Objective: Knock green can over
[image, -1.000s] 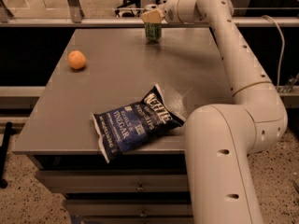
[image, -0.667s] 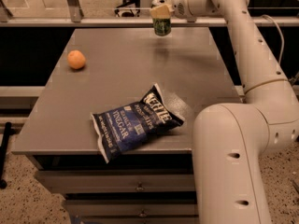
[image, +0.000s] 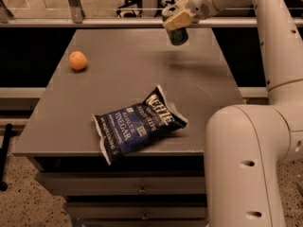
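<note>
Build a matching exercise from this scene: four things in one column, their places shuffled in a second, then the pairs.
Things
1. can
2. orange
3. chip bag
4. gripper

Places
A. lying flat by the table's front edge
B. at the top of the view, jaws closed on the can's upper end
C. hanging in the air over the table's far side
D. resting on the table, left in the view

Pairs: 1-C, 2-D, 3-A, 4-B
</note>
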You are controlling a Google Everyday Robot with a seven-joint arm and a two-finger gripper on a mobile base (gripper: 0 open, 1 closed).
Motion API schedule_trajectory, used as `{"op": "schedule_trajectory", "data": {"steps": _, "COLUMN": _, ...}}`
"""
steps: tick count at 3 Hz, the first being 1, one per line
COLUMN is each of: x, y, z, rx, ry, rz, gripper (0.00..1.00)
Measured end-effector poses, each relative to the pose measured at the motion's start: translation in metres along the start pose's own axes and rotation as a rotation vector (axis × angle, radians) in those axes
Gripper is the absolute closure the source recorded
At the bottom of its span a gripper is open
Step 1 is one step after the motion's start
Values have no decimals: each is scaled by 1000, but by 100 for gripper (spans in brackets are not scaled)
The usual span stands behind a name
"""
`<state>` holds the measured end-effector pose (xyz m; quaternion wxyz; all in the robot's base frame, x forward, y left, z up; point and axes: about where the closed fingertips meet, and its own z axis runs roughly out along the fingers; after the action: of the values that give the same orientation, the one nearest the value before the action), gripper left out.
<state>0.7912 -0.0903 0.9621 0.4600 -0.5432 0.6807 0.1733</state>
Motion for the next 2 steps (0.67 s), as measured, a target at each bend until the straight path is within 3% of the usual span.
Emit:
{"op": "schedule_trajectory", "data": {"steps": 1, "x": 16, "y": 40, "z": -5, "rx": -161, "ry": 83, "rz": -100, "gripper": 100}}
{"op": "schedule_trajectory", "data": {"steps": 2, "x": 21, "y": 73, "z": 10, "rx": -307, "ry": 137, "rz": -207, "gripper": 100}}
